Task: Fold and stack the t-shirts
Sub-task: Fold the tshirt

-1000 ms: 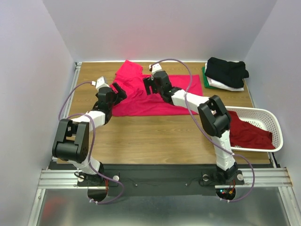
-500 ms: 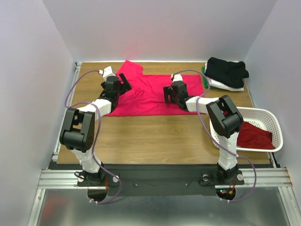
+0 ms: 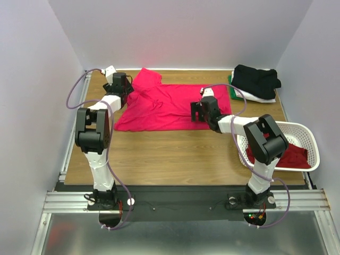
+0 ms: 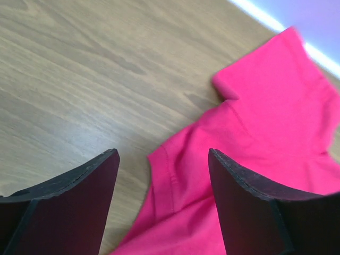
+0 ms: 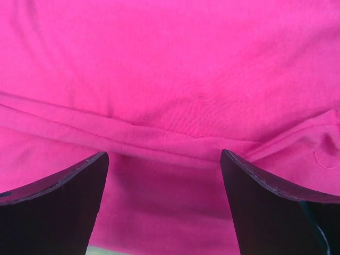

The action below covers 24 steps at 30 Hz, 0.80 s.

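The wooden table is the biggest thing, and all the work is done on it.

The bright pink shirt lies spread out on the far half of the table, between the two arms. It is open and mostly flat, with some bumps near the far left sleeve. I think it lies this way so it can be folded next.

The white basket sits at the near right edge of the table. The dark red shirt is bunched up inside it, so it looks like it is waiting for its turn.

The done pile is in the far right corner, well apart from the pink shirt. The black shirt is on top, the white shirt is under it, and a bit of the green shirt peeks out at the left side. I think the pile sits back there so it does not get in the way.

The left gripper is at the far left of the pink shirt, by the sleeve. Its fingers are wide apart over the shirt's edge and bare wood, and it holds nothing.

The right gripper is over the right part of the pink shirt. Its fingers are spread wide just above a fold line in the cloth, and it holds nothing too. Both look ready to pinch the cloth.
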Each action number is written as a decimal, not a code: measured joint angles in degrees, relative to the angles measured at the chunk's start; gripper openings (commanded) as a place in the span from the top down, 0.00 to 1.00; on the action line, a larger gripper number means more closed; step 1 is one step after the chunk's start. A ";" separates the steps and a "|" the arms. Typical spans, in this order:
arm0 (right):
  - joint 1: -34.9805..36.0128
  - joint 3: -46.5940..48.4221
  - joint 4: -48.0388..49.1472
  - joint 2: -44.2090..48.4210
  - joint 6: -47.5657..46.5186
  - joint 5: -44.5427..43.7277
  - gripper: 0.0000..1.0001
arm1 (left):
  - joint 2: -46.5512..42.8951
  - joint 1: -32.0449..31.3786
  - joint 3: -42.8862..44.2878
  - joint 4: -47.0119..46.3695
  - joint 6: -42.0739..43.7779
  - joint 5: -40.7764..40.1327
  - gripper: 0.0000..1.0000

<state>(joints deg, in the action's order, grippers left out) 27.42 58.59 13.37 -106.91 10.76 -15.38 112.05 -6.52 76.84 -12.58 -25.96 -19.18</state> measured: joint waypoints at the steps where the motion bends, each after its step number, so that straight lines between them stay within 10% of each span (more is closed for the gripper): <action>1: -0.11 -0.39 0.31 0.57 0.04 0.22 0.08 | 1.31 0.20 0.98 1.03 0.09 0.04 0.23; 24: -2.71 -5.57 3.74 7.58 1.11 3.82 0.07 | 12.57 2.51 16.31 17.35 2.23 3.17 0.38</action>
<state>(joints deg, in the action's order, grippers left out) 24.71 53.01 17.10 -99.33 11.88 -11.55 124.62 -4.01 93.14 4.78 -23.73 -16.01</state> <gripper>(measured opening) 0.926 0.624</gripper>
